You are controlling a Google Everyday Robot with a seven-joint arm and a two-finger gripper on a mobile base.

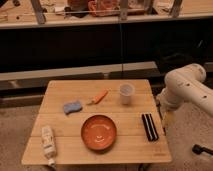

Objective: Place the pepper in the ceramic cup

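The pepper (100, 96) is slim and orange with a greenish stem end. It lies on the wooden table (125, 150) near the back middle, pointing up to the right. The ceramic cup (126, 93) is small and white. It stands upright just right of the pepper, a short gap apart. My white arm (185, 87) is off the table's right side. The gripper (166, 120) hangs well above table height beside the table's right edge, well away from the pepper and the cup. It holds nothing that I can see.
A large orange bowl (99, 132) sits at the front middle. A blue sponge (72, 107) lies left of the pepper. A white tube-like bottle (48, 142) lies at the front left corner. A black oblong object (149, 126) lies near the right edge. A dark counter runs behind.
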